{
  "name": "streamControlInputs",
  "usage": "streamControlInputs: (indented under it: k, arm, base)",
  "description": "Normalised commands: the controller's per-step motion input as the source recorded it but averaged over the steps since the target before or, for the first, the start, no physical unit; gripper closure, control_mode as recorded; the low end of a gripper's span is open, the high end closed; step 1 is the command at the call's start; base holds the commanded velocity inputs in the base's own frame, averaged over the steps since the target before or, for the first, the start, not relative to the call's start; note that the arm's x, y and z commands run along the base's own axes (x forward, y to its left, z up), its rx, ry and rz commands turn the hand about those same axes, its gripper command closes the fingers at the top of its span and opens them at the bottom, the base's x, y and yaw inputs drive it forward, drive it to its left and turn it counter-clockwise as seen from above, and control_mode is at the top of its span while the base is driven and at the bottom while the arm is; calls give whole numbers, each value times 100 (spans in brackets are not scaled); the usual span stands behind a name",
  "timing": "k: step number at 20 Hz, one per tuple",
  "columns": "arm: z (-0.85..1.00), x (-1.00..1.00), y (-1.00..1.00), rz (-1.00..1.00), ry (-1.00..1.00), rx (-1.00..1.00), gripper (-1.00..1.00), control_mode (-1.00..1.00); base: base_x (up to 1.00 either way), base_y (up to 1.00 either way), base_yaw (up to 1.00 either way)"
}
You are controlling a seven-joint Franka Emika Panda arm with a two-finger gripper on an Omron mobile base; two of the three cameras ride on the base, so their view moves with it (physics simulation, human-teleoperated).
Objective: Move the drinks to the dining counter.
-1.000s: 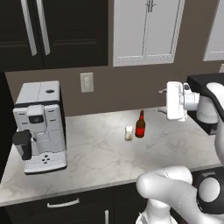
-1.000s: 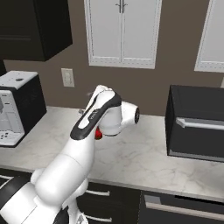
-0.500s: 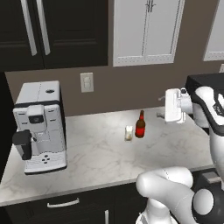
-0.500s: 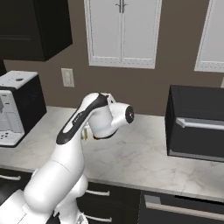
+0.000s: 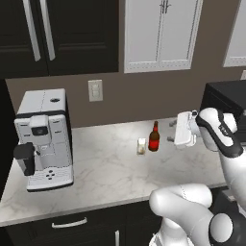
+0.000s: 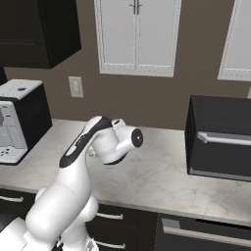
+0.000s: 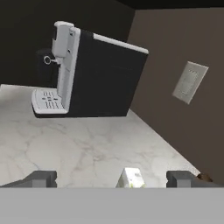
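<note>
A taller red bottle (image 5: 153,137) stands upright on the marbled worktop (image 5: 105,173), with a small whitish carton (image 5: 141,146) just left of it. My gripper (image 5: 171,131) hovers right of the bottle at about its height, open and holding nothing. In the hand view the carton (image 7: 131,178) sits low between the spread fingertips (image 7: 41,178), and a brown sliver at the right tip may be the bottle. The arm hides both drinks in the right base view. The dining counter is out of view.
A white and black coffee machine (image 5: 43,137) stands at the worktop's left end. A black microwave (image 6: 220,137) occupies the right end. A wall outlet (image 5: 95,90) is behind, and cabinets hang overhead.
The hand has come down and slightly left, closer to the red bottle. The jaws have stayed open. The bottle and carton have not moved.
</note>
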Motion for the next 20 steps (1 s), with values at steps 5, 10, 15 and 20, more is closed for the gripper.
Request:
streamControlInputs:
  k: [5, 10, 15, 20]
  arm:
    - [-31, 26, 0, -8, 11, 0, -100, -100]
    - [-14, 19, -4, -6, 11, 0, -100, -100]
    - [-2, 10, -25, -5, 9, 3, -100, -100]
    - [0, 15, -24, -3, 5, 4, -100, -100]
  base:
    - [0, 0, 0]
    - [0, 0, 0]
    - [0, 0, 0]
    - [0, 0, 0]
